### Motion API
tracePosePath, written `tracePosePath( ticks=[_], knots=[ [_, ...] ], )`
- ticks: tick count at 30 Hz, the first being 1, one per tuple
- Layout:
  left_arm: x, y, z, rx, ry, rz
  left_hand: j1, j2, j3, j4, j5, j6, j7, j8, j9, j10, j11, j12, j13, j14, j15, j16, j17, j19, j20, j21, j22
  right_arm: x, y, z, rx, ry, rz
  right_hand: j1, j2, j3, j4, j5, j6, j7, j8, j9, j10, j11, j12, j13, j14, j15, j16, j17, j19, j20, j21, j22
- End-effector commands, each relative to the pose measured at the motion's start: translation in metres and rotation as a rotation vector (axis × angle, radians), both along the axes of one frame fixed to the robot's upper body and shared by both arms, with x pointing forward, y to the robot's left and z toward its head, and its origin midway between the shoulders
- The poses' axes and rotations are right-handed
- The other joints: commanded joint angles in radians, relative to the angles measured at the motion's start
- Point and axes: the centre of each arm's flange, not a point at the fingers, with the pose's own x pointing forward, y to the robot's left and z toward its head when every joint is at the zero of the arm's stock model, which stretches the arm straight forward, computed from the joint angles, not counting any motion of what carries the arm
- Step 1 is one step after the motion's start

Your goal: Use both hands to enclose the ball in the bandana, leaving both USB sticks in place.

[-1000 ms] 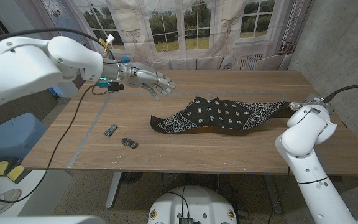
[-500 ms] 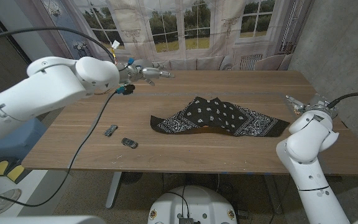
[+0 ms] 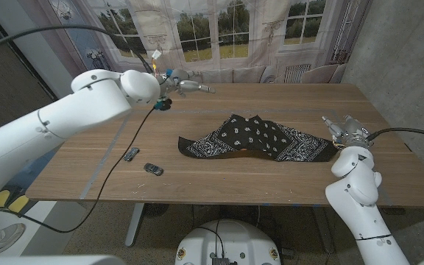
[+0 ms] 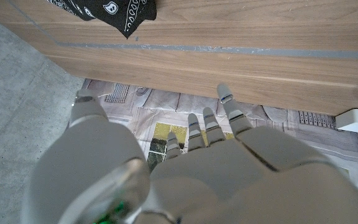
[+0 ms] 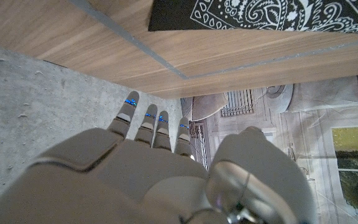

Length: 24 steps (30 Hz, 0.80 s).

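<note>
Wrapping looks done: on the wooden counter (image 3: pixel 285 184), the black paisley cotton bandana (image 3: pixel 260 140) lies bunched over a lump, presumably the ball. Both small dark USB sticks (image 3: pixel 131 154) (image 3: pixel 153 169) sit apart. Left hand (image 3: pixel 190 86) and right hand (image 3: pixel 344 129) hold nothing, fingers spread.

Wooden table (image 3: pixel 271 184), curtained windows (image 3: pixel 219 26) behind, grey wall (image 3: pixel 403 59), grey floor (image 3: pixel 109 228)
</note>
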Motion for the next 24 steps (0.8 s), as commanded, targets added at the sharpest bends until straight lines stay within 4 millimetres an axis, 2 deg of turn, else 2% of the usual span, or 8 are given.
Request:
tracePosePath(
  ticks=[1, 5, 10, 24],
  knots=[
    [0.023, -0.031, 0.007, 0.139, 0.142, -0.038, -0.007, -0.020, -0.025, 0.003, 0.026, -0.007, -0.019, 0.007, 0.002, -0.035, -0.005, 0.001, -0.003, -0.038, 0.018, -0.006, 0.001, 0.009, 0.003, -0.012, 0.003, -0.044, -0.028, 0.024, -0.104, -0.535, -0.291, 0.012, 0.004, 0.001, -0.010, -0.004, 0.015, -0.001, 0.004, 0.003, 0.018, -0.002, 0.008, -0.002, 0.022, -0.005, 0.009, -0.002, 0.012, 0.004, -0.004, 0.003],
    [0.026, -0.043, 0.011, 0.215, 0.182, -0.030, 0.020, -0.023, -0.032, -0.006, 0.052, -0.018, -0.020, 0.008, 0.002, -0.066, 0.005, 0.001, -0.007, -0.067, 0.033, -0.008, 0.000, -0.001, 0.003, -0.030, 0.002, -0.042, -0.029, 0.025, -0.106, -0.553, -0.283, 0.016, 0.008, 0.002, -0.013, -0.009, 0.026, -0.002, 0.005, 0.003, 0.035, -0.008, 0.012, -0.005, 0.035, -0.011, 0.011, -0.007, 0.016, 0.004, -0.009, 0.003],
    [0.030, -0.055, 0.014, 0.277, 0.215, -0.011, 0.083, -0.008, -0.031, -0.022, 0.094, -0.062, -0.020, 0.003, 0.003, -0.089, 0.007, 0.011, -0.011, -0.085, 0.045, 0.000, -0.001, -0.015, 0.003, -0.059, 0.003, -0.040, -0.029, 0.026, -0.118, -0.575, -0.276, 0.019, 0.018, 0.005, -0.013, -0.016, 0.044, -0.009, 0.006, 0.003, 0.062, -0.009, 0.018, -0.009, 0.055, -0.022, 0.016, -0.013, 0.026, 0.004, -0.015, 0.004],
    [0.054, -0.102, 0.028, 0.469, 0.309, -0.051, 0.126, 0.008, -0.032, -0.025, 0.119, -0.097, -0.020, 0.005, 0.008, -0.116, 0.015, 0.014, -0.010, -0.113, 0.053, -0.001, 0.001, -0.019, 0.003, -0.079, 0.004, -0.031, -0.027, 0.031, -0.148, -0.616, -0.245, 0.024, 0.039, 0.012, -0.014, -0.030, 0.075, -0.009, 0.008, 0.003, 0.104, -0.011, 0.027, -0.015, 0.100, -0.043, 0.030, -0.021, 0.046, 0.004, -0.025, 0.004]
  ],
)
